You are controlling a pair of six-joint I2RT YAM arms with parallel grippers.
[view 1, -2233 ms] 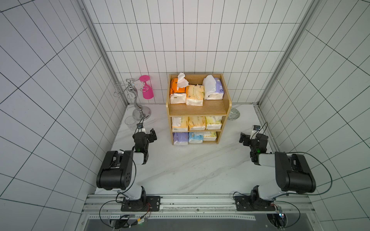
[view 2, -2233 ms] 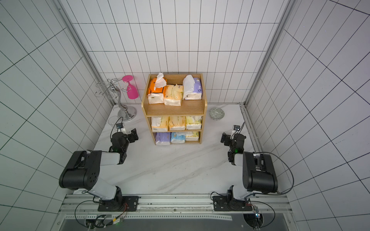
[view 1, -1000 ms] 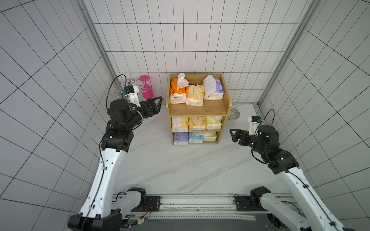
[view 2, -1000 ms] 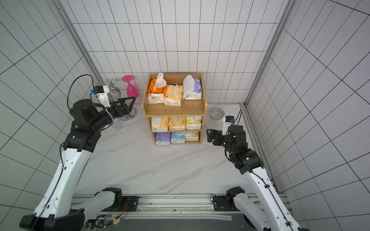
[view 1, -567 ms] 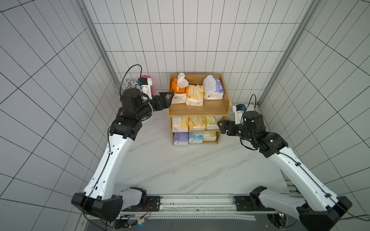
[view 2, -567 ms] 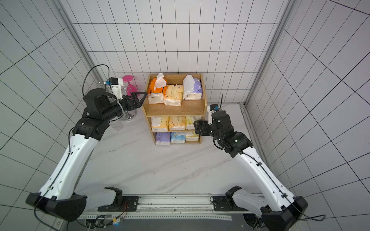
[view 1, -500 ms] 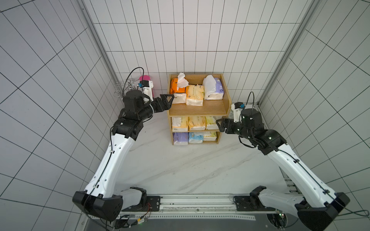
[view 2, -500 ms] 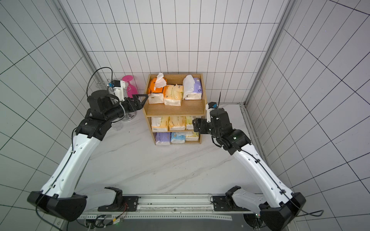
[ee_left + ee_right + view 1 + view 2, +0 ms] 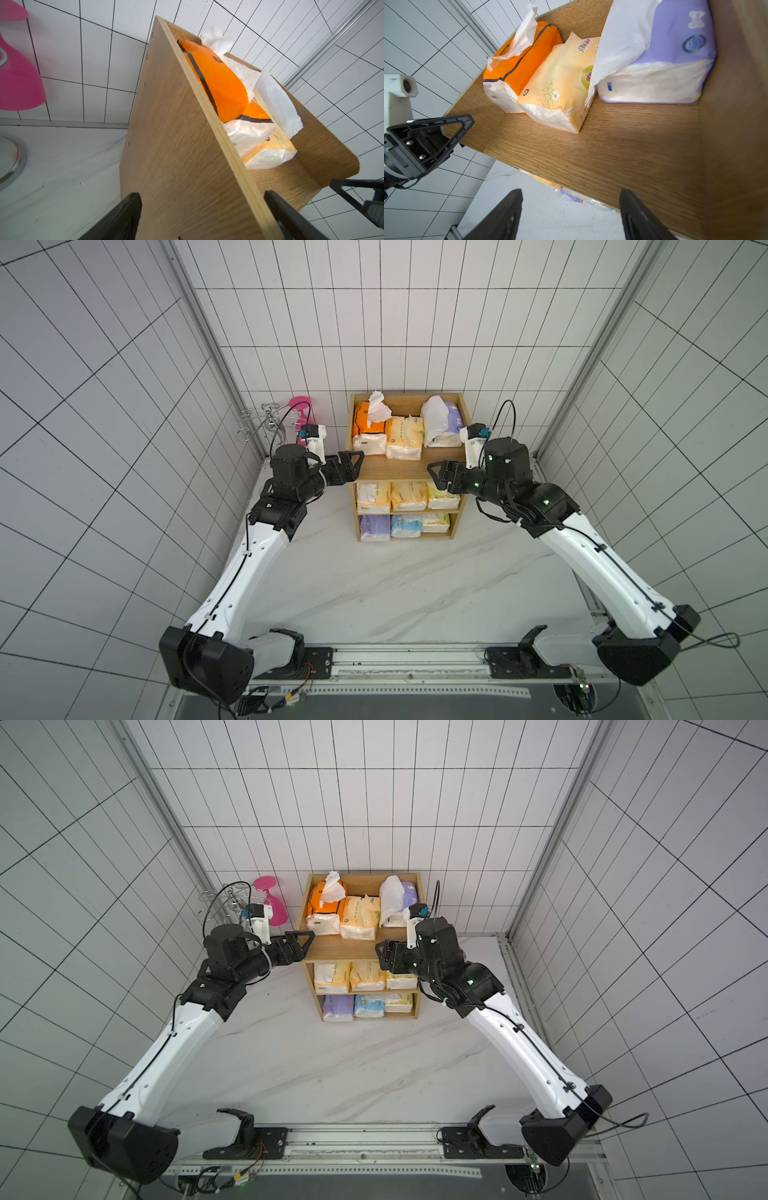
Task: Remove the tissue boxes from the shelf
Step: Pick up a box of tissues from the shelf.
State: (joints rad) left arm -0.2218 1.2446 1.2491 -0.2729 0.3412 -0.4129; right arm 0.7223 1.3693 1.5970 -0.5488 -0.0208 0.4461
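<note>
left claw (image 9: 356, 466) nearer shelf (image 9: 399, 471) | right claw (image 9: 436, 477) nearer | tissue boxes (image 9: 405, 443) apparently unmoved

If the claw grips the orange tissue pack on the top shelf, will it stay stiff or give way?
Probably it gives way: the orange tissue pack has a wrinkled plastic wrap. The wrap looks glossy, so it may slip. The loose tissue sticking out would likely flop or pull out.

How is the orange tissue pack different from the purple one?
The orange pack has a dark stripe and a tissue poking out; the purple pack is part white. The orange pack sits nearest the left gripper, the purple pack nearest the right gripper. Both are wrapped packs on the top tier of the shelf.
</note>
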